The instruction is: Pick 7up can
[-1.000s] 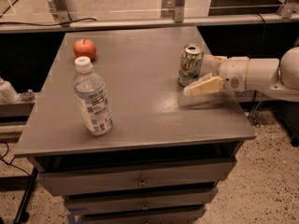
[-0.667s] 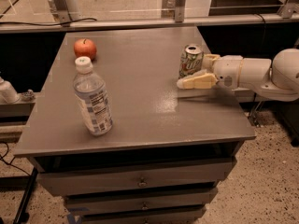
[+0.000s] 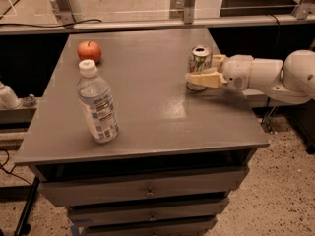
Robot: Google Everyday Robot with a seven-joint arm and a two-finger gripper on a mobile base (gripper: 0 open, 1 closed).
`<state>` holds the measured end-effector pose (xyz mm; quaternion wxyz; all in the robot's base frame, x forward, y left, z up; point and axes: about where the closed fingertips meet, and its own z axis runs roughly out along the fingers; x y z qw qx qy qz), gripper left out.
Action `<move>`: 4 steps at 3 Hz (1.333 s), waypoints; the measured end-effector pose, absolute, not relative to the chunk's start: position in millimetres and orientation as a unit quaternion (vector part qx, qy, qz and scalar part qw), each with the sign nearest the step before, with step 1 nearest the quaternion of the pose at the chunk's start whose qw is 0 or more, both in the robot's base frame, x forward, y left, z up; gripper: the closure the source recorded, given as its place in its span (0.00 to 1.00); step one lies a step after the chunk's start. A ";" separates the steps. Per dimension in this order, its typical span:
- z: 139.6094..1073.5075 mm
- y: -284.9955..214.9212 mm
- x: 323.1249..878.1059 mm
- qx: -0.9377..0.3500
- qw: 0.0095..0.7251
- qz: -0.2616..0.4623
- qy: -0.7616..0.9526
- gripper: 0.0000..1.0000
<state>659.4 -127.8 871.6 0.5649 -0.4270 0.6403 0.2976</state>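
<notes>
- My gripper (image 3: 203, 69) reaches in from the right side of the frame, low over the right-hand part of the grey table (image 3: 147, 122).
- My fingers are apart, and the 7up can (image 3: 199, 59) stands between them.
- The nearer finger (image 3: 203, 78) lies across the front of the can's lower part. The other finger is at the can's far right side, partly hidden behind it.
- I cannot tell whether either finger is pressing on the can.
- The 7up can is upright on the table, right of centre in the frame and close to the table's right edge. Its silver top shows.
- My white arm (image 3: 268, 73) runs off to the right edge of the frame, roughly level with the tabletop.
- A clear water bottle (image 3: 97, 106) with a white cap stands at the left of the table, leaning slightly. It is well apart from the can.
- A red apple (image 3: 89, 51) sits at the upper left of the table, behind the bottle.
- Below the tabletop, at the bottom of the frame, are stacked grey drawers (image 3: 147, 191).
</notes>
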 end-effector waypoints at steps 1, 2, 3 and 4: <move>885.5 -120.6 665.6 -0.433 0.569 0.298 0.632 0.88; 916.2 -112.6 678.8 -0.438 0.573 0.291 0.628 1.00; 962.2 -108.8 692.8 -0.450 0.573 0.272 0.629 1.00; 967.5 -109.6 695.8 -0.447 0.577 0.270 0.628 1.00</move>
